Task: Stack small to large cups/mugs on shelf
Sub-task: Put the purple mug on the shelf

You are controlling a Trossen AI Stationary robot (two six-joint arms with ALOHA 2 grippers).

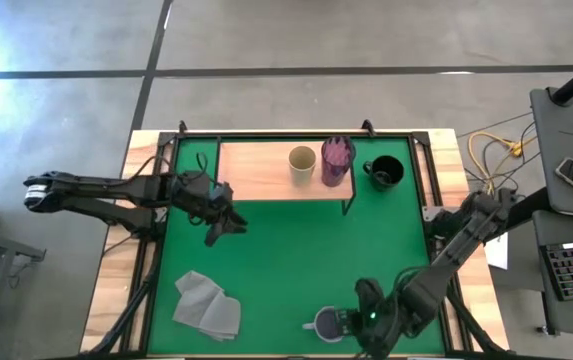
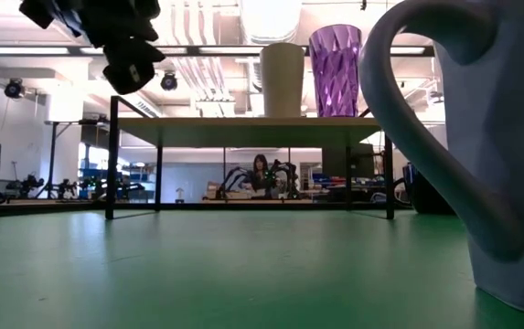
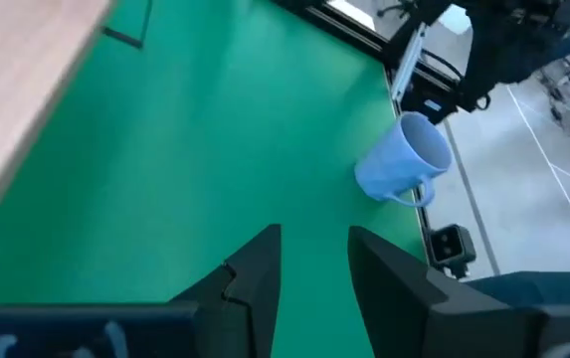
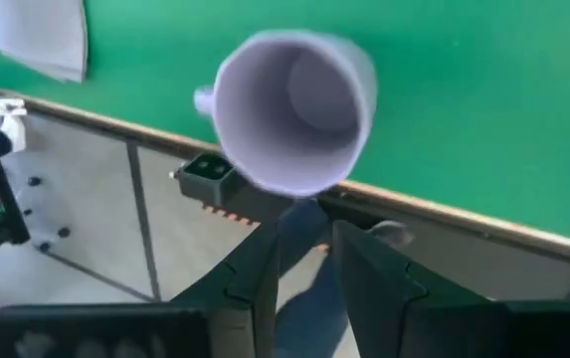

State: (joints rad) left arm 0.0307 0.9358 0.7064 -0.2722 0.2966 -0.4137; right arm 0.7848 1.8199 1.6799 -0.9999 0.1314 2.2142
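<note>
Green matting (image 1: 286, 260) carries the lavender-grey mug (image 1: 324, 324), beside which the right gripper (image 1: 351, 322) is poised, jaws nearly together. Left gripper (image 1: 228, 222) jaws are seen slightly apart. A rim-only pinch could let it slip.

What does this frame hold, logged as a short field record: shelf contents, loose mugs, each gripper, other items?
on shelf: tan cup and purple tumbler side by side on the shelf
beside shelf: black mug, on the green mat off the shelf's right end
lavender mug: at the mat's near edge
right gripper: above and beside the lavender mug, not clearly gripping
left gripper: open, above the mat near the shelf's left end
other: grey cloth
</note>
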